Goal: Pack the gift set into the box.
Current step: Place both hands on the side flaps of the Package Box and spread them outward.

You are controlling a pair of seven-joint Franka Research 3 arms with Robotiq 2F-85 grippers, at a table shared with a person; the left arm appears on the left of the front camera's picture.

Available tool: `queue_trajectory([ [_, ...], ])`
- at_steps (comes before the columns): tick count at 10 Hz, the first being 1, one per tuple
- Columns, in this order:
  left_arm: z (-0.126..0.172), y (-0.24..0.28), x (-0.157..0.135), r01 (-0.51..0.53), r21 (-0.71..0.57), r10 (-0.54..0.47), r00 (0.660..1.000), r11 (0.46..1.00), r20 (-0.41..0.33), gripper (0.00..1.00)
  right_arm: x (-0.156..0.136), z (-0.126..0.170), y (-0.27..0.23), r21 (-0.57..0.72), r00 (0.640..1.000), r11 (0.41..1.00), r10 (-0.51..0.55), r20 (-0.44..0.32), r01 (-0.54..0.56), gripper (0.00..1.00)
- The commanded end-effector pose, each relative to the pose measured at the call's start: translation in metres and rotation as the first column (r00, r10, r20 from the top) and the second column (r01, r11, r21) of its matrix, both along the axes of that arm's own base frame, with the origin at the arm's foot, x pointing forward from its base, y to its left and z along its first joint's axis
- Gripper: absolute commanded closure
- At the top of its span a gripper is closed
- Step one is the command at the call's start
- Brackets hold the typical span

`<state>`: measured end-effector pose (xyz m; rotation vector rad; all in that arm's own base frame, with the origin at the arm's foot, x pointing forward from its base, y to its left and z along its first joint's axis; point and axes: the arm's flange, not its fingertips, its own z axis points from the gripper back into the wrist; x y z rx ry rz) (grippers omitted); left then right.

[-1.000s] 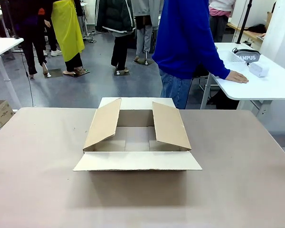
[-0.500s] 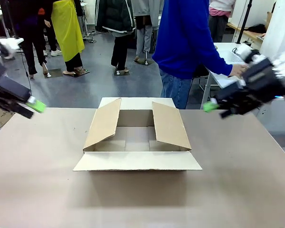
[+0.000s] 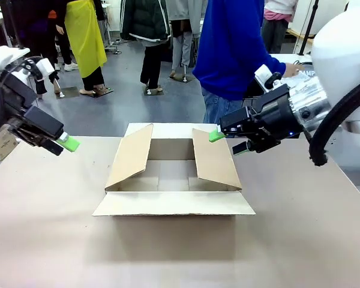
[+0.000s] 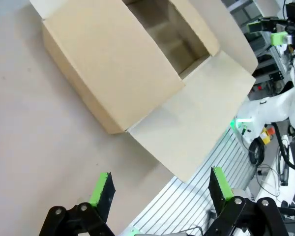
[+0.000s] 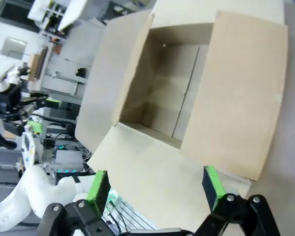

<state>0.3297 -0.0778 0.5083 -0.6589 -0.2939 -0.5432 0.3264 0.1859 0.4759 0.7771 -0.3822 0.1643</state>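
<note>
Sitting opening-up, box (image 3: 174,204) long axis left-right | left claw (image 4: 161,181) apart | right claw (image 5: 155,181) apart

Box (image 3: 171,175) interior open from above; left flap (image 3: 130,157), right flap (image 3: 216,159) slant up at sides, narrowing entry

The light is bright and even, falling from overhead with no hard-edged shadows. In the front view the box (image 3: 174,174) throws a soft, darker band onto the table (image 3: 42,240) toward the table's near edge. The inside of the box is dimmer than its flaps. The white shell of the right arm (image 3: 348,42) in the top right corner glares almost to pure white. Both wrist views bow straight lines near their edges, and their far backgrounds look soft.
</note>
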Motion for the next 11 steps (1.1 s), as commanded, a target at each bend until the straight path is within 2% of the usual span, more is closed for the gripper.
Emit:
queue_trajectory([
  [1,0.003,0.004,-0.004,-0.018,0.006,0.018,1.0,1.0,-0.004,0.0,-0.004,0.006,0.003,0.01,1.0,1.0,0.012,0.013,-0.012,0.0],
  [3,0.002,0.005,0.0,-0.005,-0.006,0.005,1.0,1.0,0.003,0.0,-0.004,0.006,0.003,0.01,1.0,1.0,0.012,0.013,-0.012,0.0],
  [4,0.014,-0.026,0.008,-0.024,0.099,0.02,0.999,0.995,0.04,0.0,-0.004,0.006,0.003,0.01,1.0,1.0,0.012,0.013,-0.012,0.0],
  [5,0.026,-0.059,0.019,0.013,0.166,-0.02,0.999,0.986,0.041,0.0,-0.004,0.006,0.003,0.01,1.0,1.0,0.012,0.013,-0.012,0.0],
  [6,0.034,-0.093,0.029,0.007,0.227,-0.02,0.998,0.974,0.056,0.0,-0.004,0.006,0.003,0.01,1.0,1.0,0.012,0.013,-0.012,0.0],
  [7,0.037,-0.128,0.044,-0.007,0.262,-0.004,0.999,0.965,0.039,0.0,-0.004,0.006,0.003,0.01,1.0,1.0,0.012,0.013,-0.012,0.0],
  [8,0.025,-0.163,0.06,-0.011,0.316,0.018,1.0,0.949,-0.018,0.0,-0.004,0.006,0.003,0.01,1.0,1.0,0.012,0.013,-0.012,0.0],
  [9,0.003,-0.188,0.071,-0.09,0.384,0.105,0.994,0.919,-0.019,0.0,-0.004,0.006,0.003,0.01,1.0,1.0,0.012,0.013,-0.012,0.0],
  [10,-0.014,-0.205,0.077,-0.168,0.434,0.174,0.984,0.885,0.027,0.0,-0.004,0.006,0.003,0.01,1.0,1.0,0.012,0.013,-0.012,0.0],
  [11,-0.012,-0.197,0.08,-0.165,0.324,0.169,0.986,0.931,0.016,0.0,-0.004,0.006,0.003,0.01,1.0,1.0,0.012,0.013,-0.012,0.0],
])
